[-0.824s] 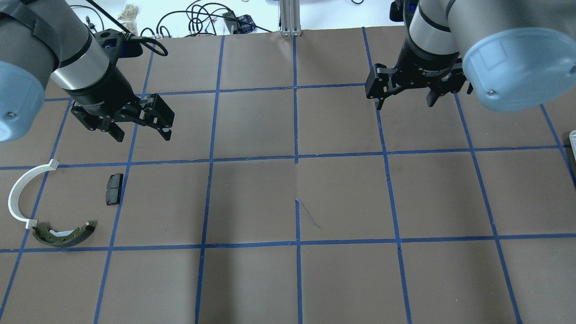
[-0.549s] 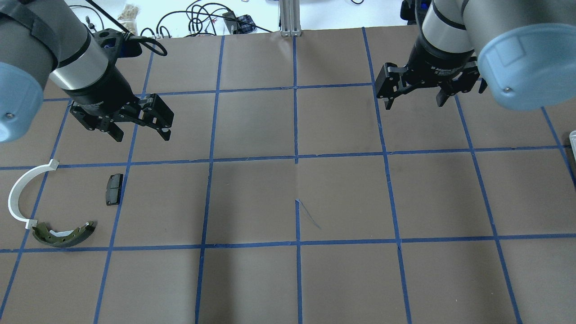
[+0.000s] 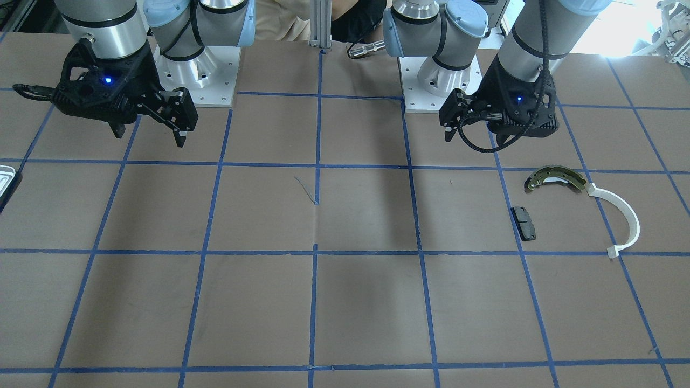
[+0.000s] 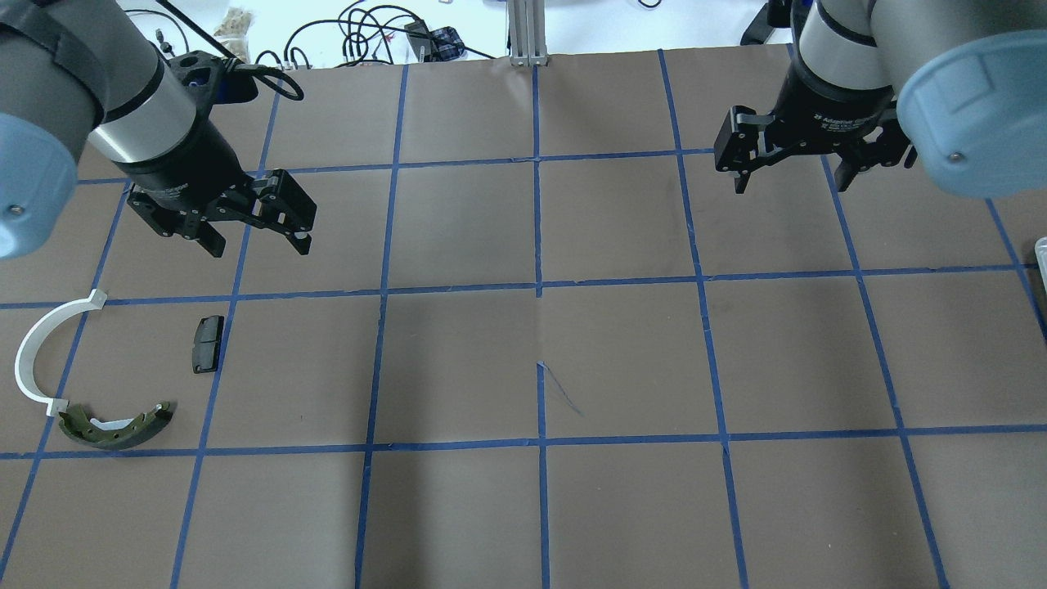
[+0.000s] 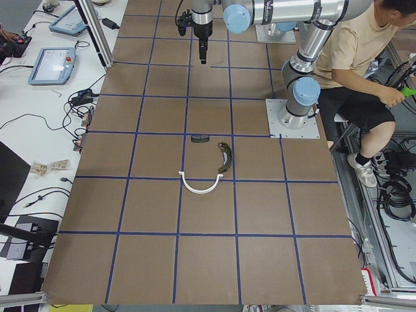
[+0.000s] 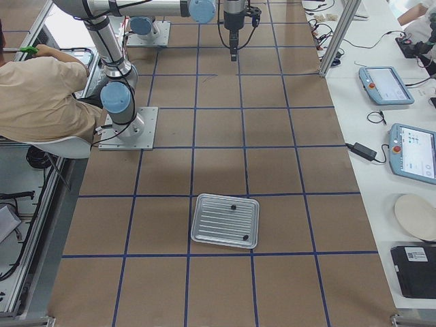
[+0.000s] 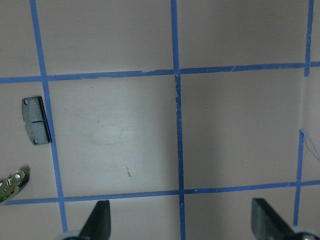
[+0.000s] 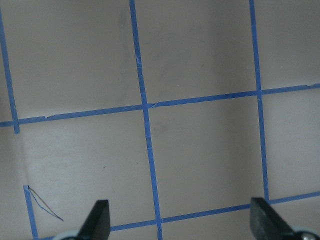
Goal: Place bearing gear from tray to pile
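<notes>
Overhead exterior: my right end effector (image 4: 792, 184) just slid outward, toward the tray (image 6: 216, 228) | spread wide, empty | left end effector (image 4: 260, 245) spread too, hasn't budged | grab's still ahead

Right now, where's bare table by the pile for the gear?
Bare pocket ringed by arc, pad and shoe. The squares right of the pad, toward the middle, are bare too. Crowded only where arc end nears shoe.

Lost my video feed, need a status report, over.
Left gripper open, empty. Right gripper open, empty. Two small dark parts lie in the tray, untouched. No obstacle seen toward the pile.
</notes>
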Robot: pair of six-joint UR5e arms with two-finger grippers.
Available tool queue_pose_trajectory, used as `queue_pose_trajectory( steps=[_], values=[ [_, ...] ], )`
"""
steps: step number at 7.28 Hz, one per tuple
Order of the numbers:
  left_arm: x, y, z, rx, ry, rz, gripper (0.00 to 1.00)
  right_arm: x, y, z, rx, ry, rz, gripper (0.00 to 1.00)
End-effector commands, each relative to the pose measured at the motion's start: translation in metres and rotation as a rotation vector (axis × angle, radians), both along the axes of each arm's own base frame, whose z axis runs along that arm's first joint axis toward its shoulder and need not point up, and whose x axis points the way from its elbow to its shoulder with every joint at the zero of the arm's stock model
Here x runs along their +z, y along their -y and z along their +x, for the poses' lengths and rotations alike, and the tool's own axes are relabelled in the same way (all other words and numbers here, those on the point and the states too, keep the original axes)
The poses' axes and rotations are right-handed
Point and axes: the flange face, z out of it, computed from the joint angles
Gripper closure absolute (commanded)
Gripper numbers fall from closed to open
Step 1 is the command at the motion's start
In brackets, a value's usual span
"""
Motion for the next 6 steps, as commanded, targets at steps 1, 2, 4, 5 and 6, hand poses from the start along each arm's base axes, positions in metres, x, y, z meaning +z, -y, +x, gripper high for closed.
queue_pose_trajectory(
  steps=[1,2,4,5,6],
  values=[
    [0.003,-0.003,-0.001,0.000,-0.002,-0.006,0.00,-0.001,-0.003,0.002,-0.021,0.027,0.008,0.00],
    [-0.001,-0.001,-0.001,0.000,-0.005,0.005,0.00,-0.008,-0.010,0.008,-0.021,0.116,0.089,0.00],
    [0.000,-0.001,-0.001,0.000,-0.004,0.000,0.00,-0.008,-0.003,-0.008,-0.011,0.078,0.081,0.00],
    [0.001,-0.002,-0.001,0.000,-0.004,-0.003,0.00,-0.003,0.005,-0.046,-0.038,0.065,0.061,0.00],
    [0.002,-0.003,0.000,0.001,0.000,-0.002,0.00,0.006,0.003,-0.093,0.020,-0.030,0.066,0.00]
  ],
)
